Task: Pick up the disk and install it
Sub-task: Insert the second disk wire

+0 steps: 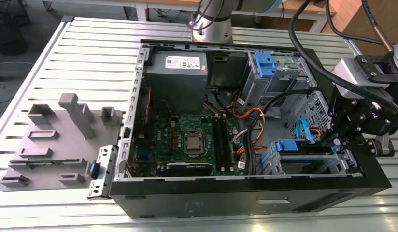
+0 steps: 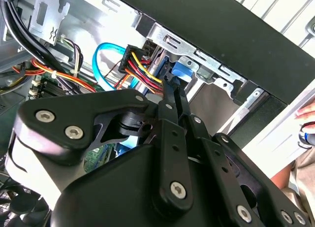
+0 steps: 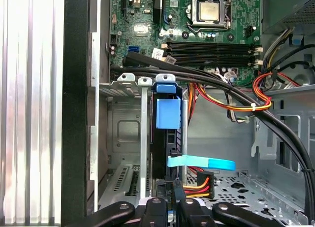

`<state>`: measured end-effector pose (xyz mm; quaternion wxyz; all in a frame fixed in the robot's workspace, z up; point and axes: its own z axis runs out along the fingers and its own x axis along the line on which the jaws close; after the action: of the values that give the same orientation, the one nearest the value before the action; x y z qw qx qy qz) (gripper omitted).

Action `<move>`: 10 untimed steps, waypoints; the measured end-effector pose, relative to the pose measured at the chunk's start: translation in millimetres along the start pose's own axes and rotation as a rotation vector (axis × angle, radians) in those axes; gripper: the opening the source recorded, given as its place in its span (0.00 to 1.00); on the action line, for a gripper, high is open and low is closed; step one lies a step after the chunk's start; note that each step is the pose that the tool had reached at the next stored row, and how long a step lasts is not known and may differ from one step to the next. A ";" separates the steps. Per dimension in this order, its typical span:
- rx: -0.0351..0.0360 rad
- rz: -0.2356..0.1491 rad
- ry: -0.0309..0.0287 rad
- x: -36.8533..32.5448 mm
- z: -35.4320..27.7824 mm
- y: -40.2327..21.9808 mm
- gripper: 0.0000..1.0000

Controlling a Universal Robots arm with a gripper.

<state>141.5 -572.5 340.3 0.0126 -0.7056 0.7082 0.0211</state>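
Near the case edge (image 3: 76, 113), disk (image 3: 166, 113) sits caged (gripper (image 3: 170, 203) just beside).

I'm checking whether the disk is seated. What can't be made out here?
- Disk label and flat sides: edge-on in the first wrist view, between the bay walls.
- Disk's near end: covered by the claw in the first wrist view.
- Disk's seating depth: the claw blocks it in the exterior view.
- Hand: cut off by the second wrist view's edge.
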 end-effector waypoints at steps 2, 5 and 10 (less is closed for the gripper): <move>0.0000 0.000 0.0002 0.0 0.0 0.0 0.16; 0.0000 0.000 0.0003 0.0 0.0 0.0 0.24; 0.0000 0.000 0.0005 -0.5 0.5 0.0 0.24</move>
<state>141.5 -572.0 339.7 0.0124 -0.7056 0.7082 0.0209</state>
